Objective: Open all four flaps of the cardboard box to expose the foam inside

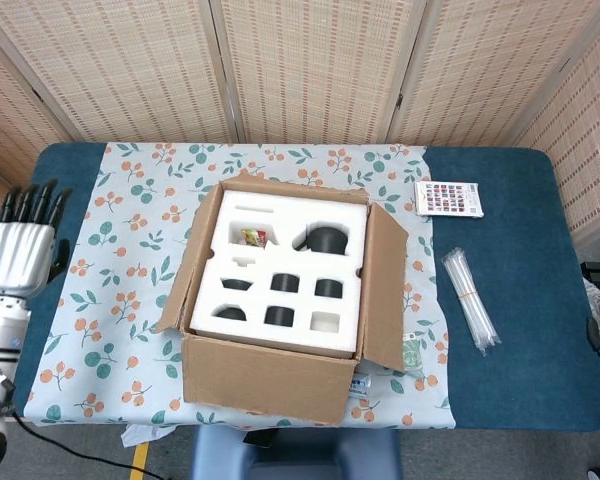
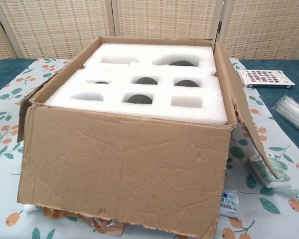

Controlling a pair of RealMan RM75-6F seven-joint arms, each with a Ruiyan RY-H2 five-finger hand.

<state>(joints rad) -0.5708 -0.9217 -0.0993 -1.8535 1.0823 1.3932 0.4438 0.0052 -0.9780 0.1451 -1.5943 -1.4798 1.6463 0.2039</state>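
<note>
Box position: cardboard box (image 1: 280, 310) is set near the middle of the table (image 1: 520, 260), on a floral cloth (image 1: 130, 250), close to the table's near edge.
Box axis: the long side is seen running from the near edge toward the screen behind, tilted slightly so the far end leans to the right in the head view.
Flaps: all four are folded outward. The near flap (image 2: 119, 174) hangs down over the front wall, the left flap (image 1: 185, 270) slopes down and away, the right flap (image 1: 385, 290) slopes down on the other side; the far flap is barely seen.
Foam: white foam (image 1: 285, 270) is exposed across the whole top, with dark round recesses and a few pale rectangular ones cut into it.
Left hand: left hand (image 1: 18, 250) is seen only in the head view, at the far left edge of the table, back of the hand upward, dark fingers (image 1: 35, 200) pointing away toward the screen and held slightly apart; nothing is held.
Box relative to hand: the box lies well apart from the hand, to its right, with bare cloth between them.
Right hand: only a dark part is seen, at the right edge of the head view.
Other items: a printed card (image 1: 450, 198), a clear bundle of tubes (image 1: 470, 298) and small packets (image 2: 269, 172) are laid right of the box.
</note>
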